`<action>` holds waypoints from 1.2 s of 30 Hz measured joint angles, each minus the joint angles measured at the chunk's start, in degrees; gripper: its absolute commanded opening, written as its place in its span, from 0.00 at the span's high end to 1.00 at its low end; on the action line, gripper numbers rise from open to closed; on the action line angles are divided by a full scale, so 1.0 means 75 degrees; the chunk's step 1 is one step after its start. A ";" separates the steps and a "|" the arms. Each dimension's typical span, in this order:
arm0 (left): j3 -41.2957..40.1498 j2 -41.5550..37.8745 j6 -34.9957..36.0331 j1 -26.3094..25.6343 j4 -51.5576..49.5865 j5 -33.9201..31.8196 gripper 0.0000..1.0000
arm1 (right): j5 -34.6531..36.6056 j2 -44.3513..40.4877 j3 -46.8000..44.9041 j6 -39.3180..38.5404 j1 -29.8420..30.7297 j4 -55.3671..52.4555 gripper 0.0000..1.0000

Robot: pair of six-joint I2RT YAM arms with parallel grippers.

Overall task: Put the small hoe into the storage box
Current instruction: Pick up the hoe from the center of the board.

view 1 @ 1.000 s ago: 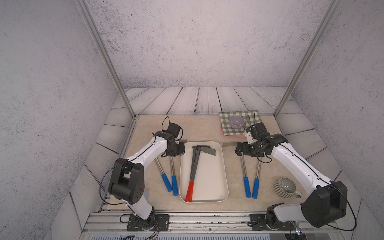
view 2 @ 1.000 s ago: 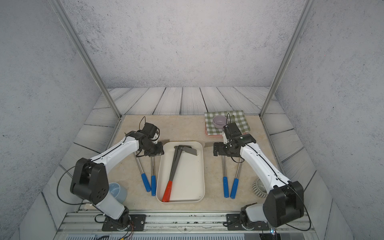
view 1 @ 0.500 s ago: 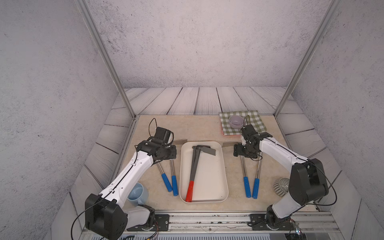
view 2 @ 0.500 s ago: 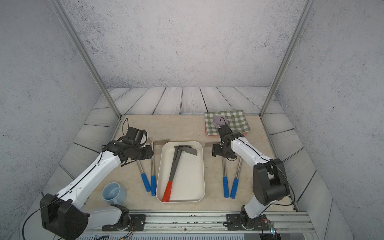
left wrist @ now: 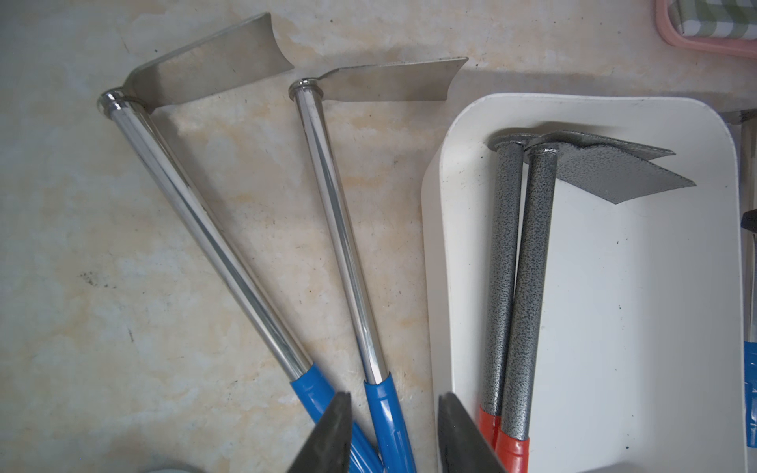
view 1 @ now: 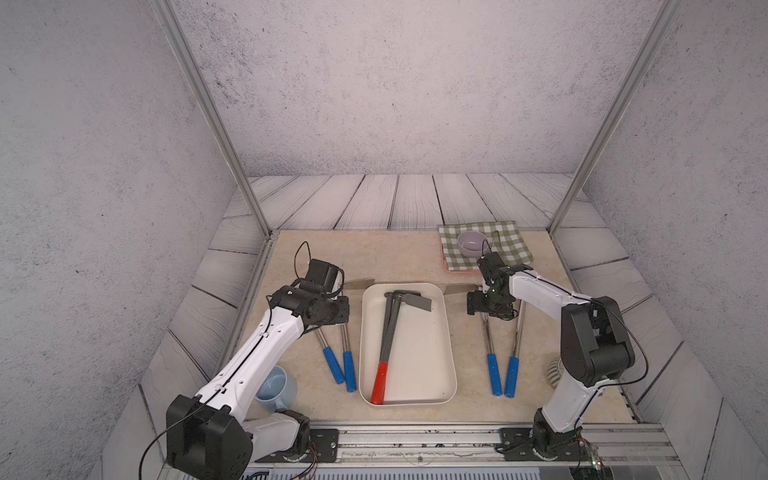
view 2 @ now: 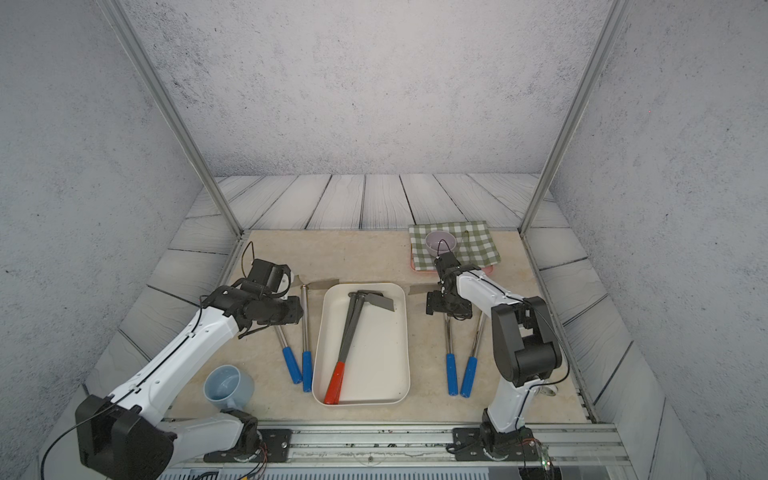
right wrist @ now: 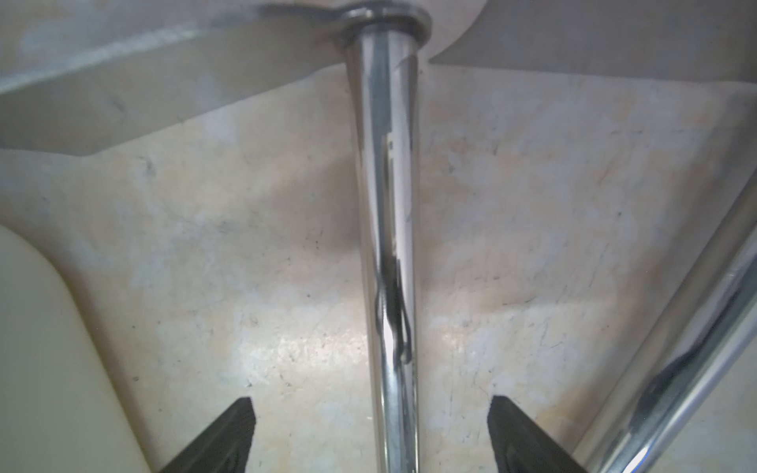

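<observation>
The storage box (view 1: pixel 419 353) (view 2: pixel 378 357) lies mid-table and holds two grey hoes with red grips (view 1: pixel 390 332). Two small hoes with blue grips (view 1: pixel 349 372) lie on the table left of it, and two more (view 1: pixel 494 380) lie to its right. My left gripper (view 1: pixel 343 311) (left wrist: pixel 395 434) hovers open well above the left pair (left wrist: pixel 340 229), holding nothing. My right gripper (view 1: pixel 478 303) (right wrist: pixel 370 409) is low and wide open. Its fingers straddle one chrome shaft (right wrist: pixel 387 204) without touching it, and the second shaft (right wrist: pixel 696 327) runs beside it.
A pink tray with green checked cloth (view 1: pixel 486 245) and a purple bowl (view 1: pixel 471 243) sits at the back right. A blue mug (view 1: pixel 276 386) stands front left by my left arm. A white ribbed item (view 1: pixel 555 370) shows behind my right arm.
Both arms changed posture, the left elbow swinging toward the front and the right one away from it. The left gripper drew slightly back from the box's left edge. The right gripper stayed over the right hoes' shafts.
</observation>
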 measured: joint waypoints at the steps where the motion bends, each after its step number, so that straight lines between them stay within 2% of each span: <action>1: -0.0012 -0.0015 0.0000 0.0000 -0.0003 0.0003 0.61 | -0.0044 0.0041 0.0017 -0.0067 -0.0047 0.0003 0.11; 8: -0.0038 -0.0017 -0.0003 0.0000 -0.0003 0.0009 0.61 | -0.0344 0.0192 0.0047 -0.0420 -0.0181 -0.0029 0.16; 20: -0.0050 -0.0017 -0.0006 0.0000 -0.0003 0.0012 0.61 | -0.1061 0.0828 0.0152 -0.0551 -0.0184 -0.0015 0.33; 28: -0.0050 -0.0017 -0.0006 0.0000 -0.0003 0.0023 0.61 | -0.1052 0.0831 0.0152 -0.0542 -0.0187 -0.0023 0.41; 36: -0.0050 -0.0017 -0.0006 0.0000 -0.0003 0.0023 0.61 | -0.0930 0.0831 0.0154 -0.0606 -0.0187 -0.0076 0.57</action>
